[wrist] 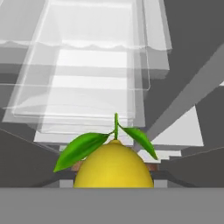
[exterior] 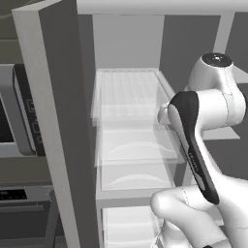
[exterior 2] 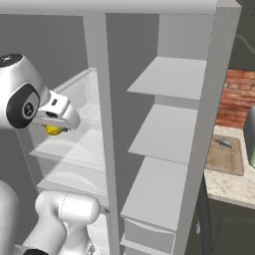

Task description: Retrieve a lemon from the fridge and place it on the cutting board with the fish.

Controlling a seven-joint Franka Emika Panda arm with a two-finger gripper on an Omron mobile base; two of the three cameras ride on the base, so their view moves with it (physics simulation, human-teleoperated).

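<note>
Inside open fridge (exterior 2: 164,134), beside translucent drawers (exterior: 131,145): gripper (exterior 2: 56,128) clamped on lemon (wrist: 113,166); fish (exterior 2: 224,145) at cutting board (exterior 2: 225,158) centre

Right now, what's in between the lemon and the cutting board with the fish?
In the right base view, the open fridge stands between them: its middle post, white shelves and side wall separate the lemon, at the pincer, from the cutting board.

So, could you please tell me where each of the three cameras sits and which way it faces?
Left base view: behind-left, facing the open grey fridge; white arm in front.
Right base view: behind-right; claw holding the small yellow lemon, tan wooden cutting board at right.
Hand view: along the claw, at the lemon.
Both base views share the translucent drawers.
</note>
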